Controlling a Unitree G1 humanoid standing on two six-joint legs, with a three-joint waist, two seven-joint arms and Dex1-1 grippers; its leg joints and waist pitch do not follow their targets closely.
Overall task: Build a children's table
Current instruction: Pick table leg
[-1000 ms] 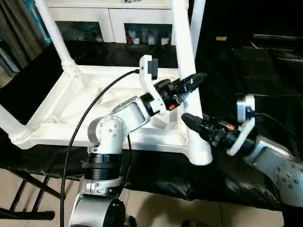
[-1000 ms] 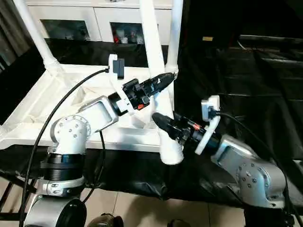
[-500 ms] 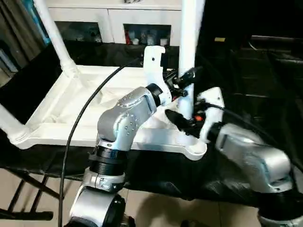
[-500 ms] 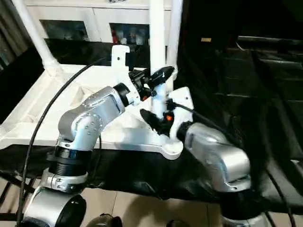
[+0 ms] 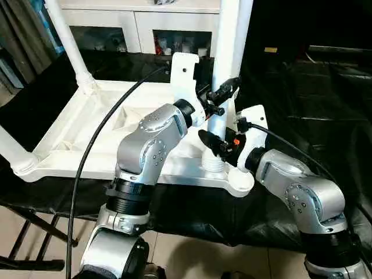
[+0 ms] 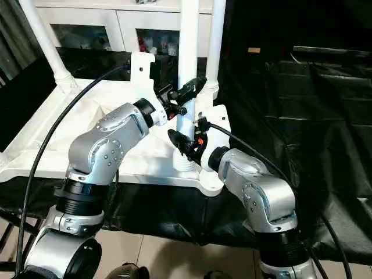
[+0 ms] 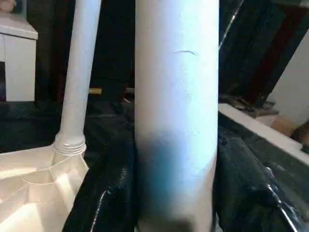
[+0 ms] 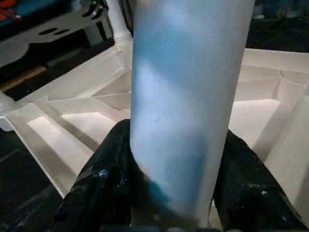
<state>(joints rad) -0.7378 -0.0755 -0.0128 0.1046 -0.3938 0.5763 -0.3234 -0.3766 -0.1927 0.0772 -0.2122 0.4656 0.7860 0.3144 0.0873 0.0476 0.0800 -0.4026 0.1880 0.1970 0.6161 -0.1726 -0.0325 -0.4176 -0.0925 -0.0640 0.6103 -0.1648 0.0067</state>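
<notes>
1. Children's table [image 5: 87, 131] lies upside down, ribbed underside up, on a black-draped bench [image 5: 302, 87]; white cabinet with glass doors [image 5: 139, 29] stands behind it.
2. White tubular leg is held upright, out of the near-right corner socket [image 5: 235, 180]; threaded collar shows at its foot, near the socket.
3. Left pincer [image 5: 220, 96] is clamped on this leg partway up; in the left wrist view one black finger [image 7: 104, 193] sits on each side of the tube, both touching it.
4. Right pincer [image 5: 216, 144] is clamped on the same leg lower down, just above the collar; right wrist view shows its black fingers [image 8: 104, 183] pressed against both sides of the tube.
5. Far-right leg [image 6: 216, 40] stands upright in its socket just behind the gripped one; far-left leg [image 5: 70, 43] leans in its socket; a near-left leg [image 5: 10, 152] leaves the frame at the left edge.
6. Black cable [image 5: 99, 151] arcs over the left forearm.
</notes>
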